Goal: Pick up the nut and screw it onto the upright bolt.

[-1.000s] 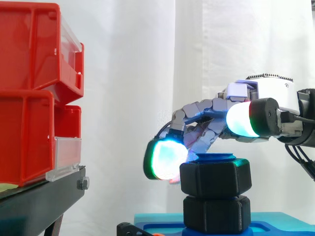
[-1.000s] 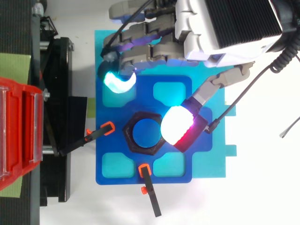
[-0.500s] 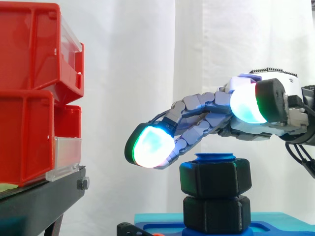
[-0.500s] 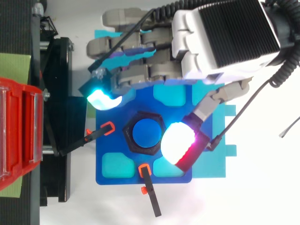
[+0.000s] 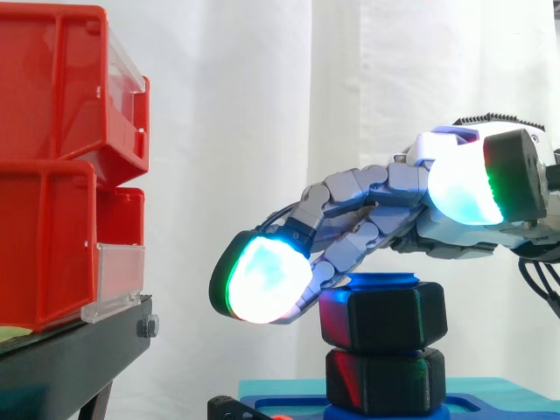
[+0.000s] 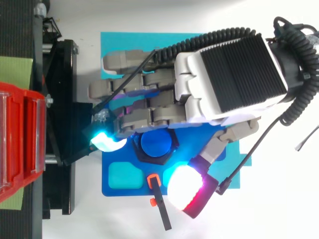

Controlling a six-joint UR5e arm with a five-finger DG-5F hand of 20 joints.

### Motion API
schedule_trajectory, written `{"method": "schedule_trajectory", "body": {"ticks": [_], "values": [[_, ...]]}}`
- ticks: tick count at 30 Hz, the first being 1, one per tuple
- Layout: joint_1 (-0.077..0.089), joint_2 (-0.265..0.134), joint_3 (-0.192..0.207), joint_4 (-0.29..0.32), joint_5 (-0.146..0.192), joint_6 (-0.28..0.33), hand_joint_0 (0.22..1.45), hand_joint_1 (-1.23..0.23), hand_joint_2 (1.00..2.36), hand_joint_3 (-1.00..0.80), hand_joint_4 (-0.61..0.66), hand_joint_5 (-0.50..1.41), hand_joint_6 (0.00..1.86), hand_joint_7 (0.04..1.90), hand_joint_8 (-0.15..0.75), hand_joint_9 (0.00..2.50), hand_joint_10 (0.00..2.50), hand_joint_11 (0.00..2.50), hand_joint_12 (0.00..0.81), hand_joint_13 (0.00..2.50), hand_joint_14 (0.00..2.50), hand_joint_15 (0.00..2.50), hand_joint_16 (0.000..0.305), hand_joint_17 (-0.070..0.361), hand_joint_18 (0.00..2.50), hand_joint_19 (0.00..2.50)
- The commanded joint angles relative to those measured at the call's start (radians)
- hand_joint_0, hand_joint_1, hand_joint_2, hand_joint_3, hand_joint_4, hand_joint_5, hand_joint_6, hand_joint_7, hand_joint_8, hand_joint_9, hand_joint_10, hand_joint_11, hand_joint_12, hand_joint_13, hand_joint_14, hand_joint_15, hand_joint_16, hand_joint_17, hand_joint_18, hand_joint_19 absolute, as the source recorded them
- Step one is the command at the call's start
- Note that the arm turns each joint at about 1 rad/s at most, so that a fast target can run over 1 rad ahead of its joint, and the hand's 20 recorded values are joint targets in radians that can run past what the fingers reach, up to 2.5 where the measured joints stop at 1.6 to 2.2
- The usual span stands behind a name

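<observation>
Where it rings the bolt [image 6: 155, 144], the nut [image 5: 385, 319] is black.

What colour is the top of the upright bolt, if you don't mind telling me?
The bolt's top is blue; the top view shows it best.

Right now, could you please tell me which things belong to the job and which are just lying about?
Job: hand, nut, bolt, blue base.
Lying about: red bins, black stand, clamps.
</observation>
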Motion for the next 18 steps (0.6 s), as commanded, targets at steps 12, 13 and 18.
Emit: {"method": "schedule_trajectory", "body": {"ticks": [12,13,18], "values": [[0.008,-0.002,0.0,-0.016,0.013,0.006,0.48,-0.12,1.0,-0.5,0.24,-0.1,0.5,0.91,0.239,0.53,0.0,0.0,0.307,0.2,0.0,0.0,0.038,0.086,0.0,0.0],[0.007,0.0,0.0,-0.016,0.013,0.006,0.48,-0.12,1.0,-0.5,0.25,-0.1,0.5,0.93,0.242,0.54,0.0,0.0,0.307,0.21,0.0,0.0,0.037,0.084,0.0,0.0],[0.008,0.0,0.0,-0.026,0.013,0.006,0.48,-0.14,1.0,-0.5,0.25,-0.09,0.5,1.0,0.247,0.57,0.0,0.0,0.3,0.23,0.0,0.0,0.034,0.077,0.0,0.0]]}}
